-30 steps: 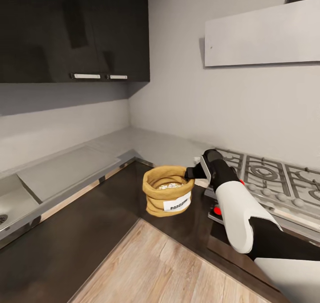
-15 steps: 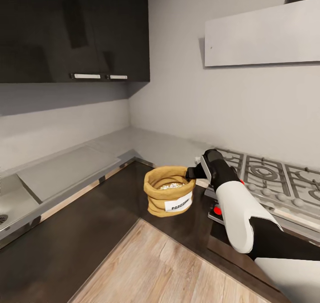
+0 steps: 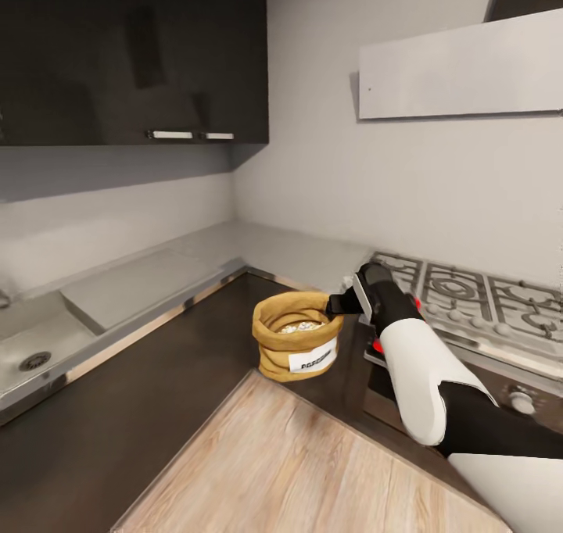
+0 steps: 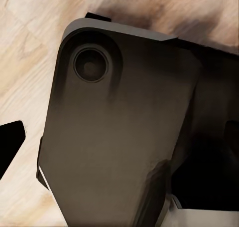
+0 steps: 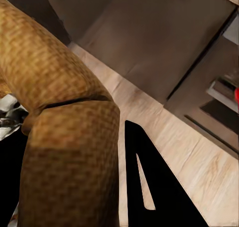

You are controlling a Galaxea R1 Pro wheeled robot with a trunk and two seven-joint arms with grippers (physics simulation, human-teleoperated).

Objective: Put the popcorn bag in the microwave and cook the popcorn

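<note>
The tan popcorn bag (image 3: 297, 338) with its white label hangs in the air in front of the dark base cabinets, away from the grey countertop (image 3: 258, 248). My right gripper (image 3: 338, 305) is shut on the bag's rolled rim at its right side. Pale popcorn (image 3: 299, 327) lies inside the sack. In the right wrist view the woven rim (image 5: 64, 137) sits against a black finger (image 5: 149, 187), with a bit of popcorn (image 5: 7, 112) beside it. In the left wrist view a black tip (image 4: 9, 146) shows at the edge, and its state is unclear. The microwave is out of view.
A steel gas hob (image 3: 469, 298) lies to the right behind my right arm, with an oven front and a silver-grey knob (image 3: 378, 346) below it. A sink (image 3: 35, 357) and a draining board (image 3: 133, 287) are at the left. Dark wall cabinets (image 3: 133, 56) hang above. Wooden floor (image 3: 313, 463) lies below.
The whole picture has shifted, so the camera has moved: the counter and the hob sit higher. The bag and my right gripper keep the same place, still joined.
</note>
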